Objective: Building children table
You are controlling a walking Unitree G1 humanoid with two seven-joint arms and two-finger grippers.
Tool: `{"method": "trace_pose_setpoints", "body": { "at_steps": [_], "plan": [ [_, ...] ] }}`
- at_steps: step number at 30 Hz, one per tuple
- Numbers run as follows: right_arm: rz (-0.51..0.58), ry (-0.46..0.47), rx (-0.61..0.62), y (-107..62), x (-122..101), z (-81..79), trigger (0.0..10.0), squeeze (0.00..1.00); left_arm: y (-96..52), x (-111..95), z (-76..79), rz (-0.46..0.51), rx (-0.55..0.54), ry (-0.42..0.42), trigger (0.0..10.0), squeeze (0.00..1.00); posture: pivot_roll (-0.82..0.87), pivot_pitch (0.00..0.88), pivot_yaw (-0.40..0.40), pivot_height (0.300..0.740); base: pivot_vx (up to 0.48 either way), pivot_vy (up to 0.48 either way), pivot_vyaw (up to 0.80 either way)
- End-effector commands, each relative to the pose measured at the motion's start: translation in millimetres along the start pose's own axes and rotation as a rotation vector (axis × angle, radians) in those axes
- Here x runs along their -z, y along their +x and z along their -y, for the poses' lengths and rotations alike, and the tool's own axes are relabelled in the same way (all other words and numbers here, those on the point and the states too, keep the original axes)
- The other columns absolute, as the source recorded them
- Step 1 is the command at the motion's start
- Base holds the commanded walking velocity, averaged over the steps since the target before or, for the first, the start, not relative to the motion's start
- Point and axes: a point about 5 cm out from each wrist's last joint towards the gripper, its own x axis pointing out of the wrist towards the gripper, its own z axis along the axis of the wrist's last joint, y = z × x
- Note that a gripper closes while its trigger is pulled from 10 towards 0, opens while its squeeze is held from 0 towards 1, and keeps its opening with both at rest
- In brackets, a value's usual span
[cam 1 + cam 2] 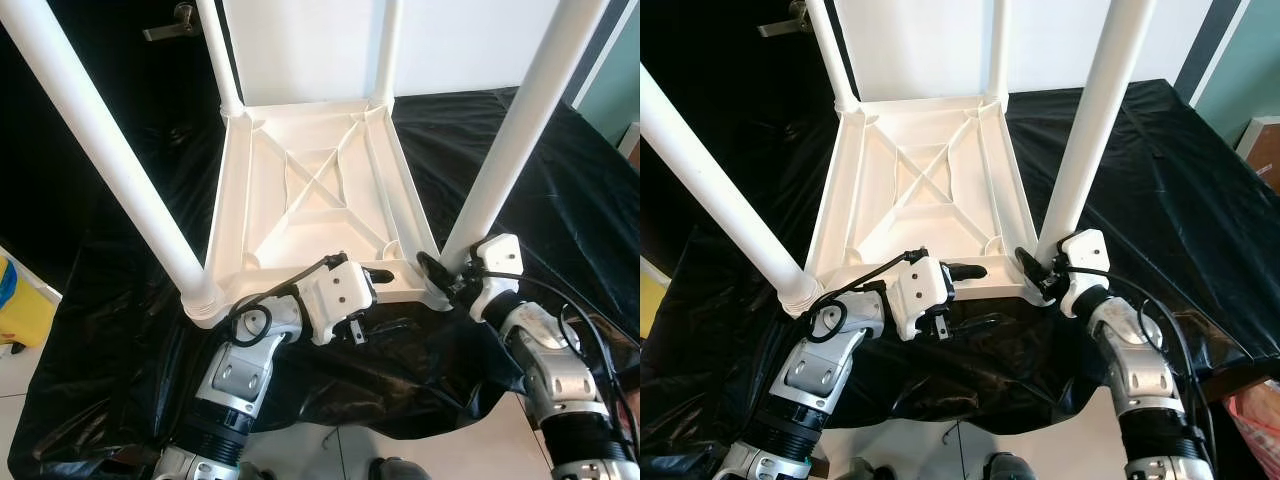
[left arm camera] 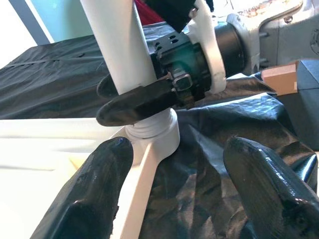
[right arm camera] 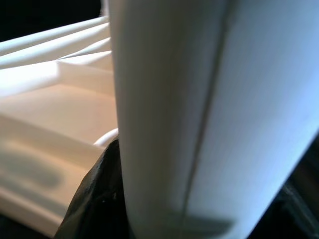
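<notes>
A white plastic children's table (image 1: pixel 320 190) lies upside down on black cloth, its four white legs pointing up. My right gripper (image 1: pixel 440 270) is shut on the near right leg (image 1: pixel 510 150) just above its socket; in the left wrist view its black fingers (image 2: pixel 134 104) clamp that leg (image 2: pixel 119 40). My left gripper (image 1: pixel 372 300) is open at the table's near rim. In the left wrist view its fingers (image 2: pixel 89 194) stand wide apart, one over the white rim, the other over the cloth. The near left leg (image 1: pixel 100 140) stands at the other near corner.
The black cloth (image 1: pixel 560 190) covers the surface and hangs over the near edge above a tiled floor (image 1: pixel 400 440). A yellow object (image 1: pixel 20 300) sits at the far left. A cardboard box (image 2: pixel 279 79) lies to the right. A white wall rises behind.
</notes>
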Motion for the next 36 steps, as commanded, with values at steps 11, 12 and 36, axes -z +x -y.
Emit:
{"method": "trace_pose_setpoints", "body": {
  "at_steps": [11, 12, 36],
  "plan": [
    [-0.11, 0.094, 0.284, -6.3, 12.0, -18.9, 10.0, 0.0, -0.3, 3.2, -0.4, -0.003, -0.104, -0.026, 10.0, 0.0, -0.18, 0.104, 0.07, 0.74, 0.0, 0.0, 0.0],
    [-0.11, 0.087, 0.291, -6.1, 11.3, -20.2, 10.0, 0.0, -0.3, 3.2, -0.5, -0.003, -0.103, -0.026, 10.0, 0.0, -0.18, 0.104, 0.07, 0.74, 0.0, 0.0, 0.0],
    [-0.133, 0.204, 0.637, -5.5, 1.2, -54.9, 10.0, 0.0, 1.7, 2.3, 2.3, 0.008, -0.093, -0.032, 10.0, 0.0, -0.17, 0.089, 0.046, 0.74, 0.0, 0.0, 0.0]
  ]
}}
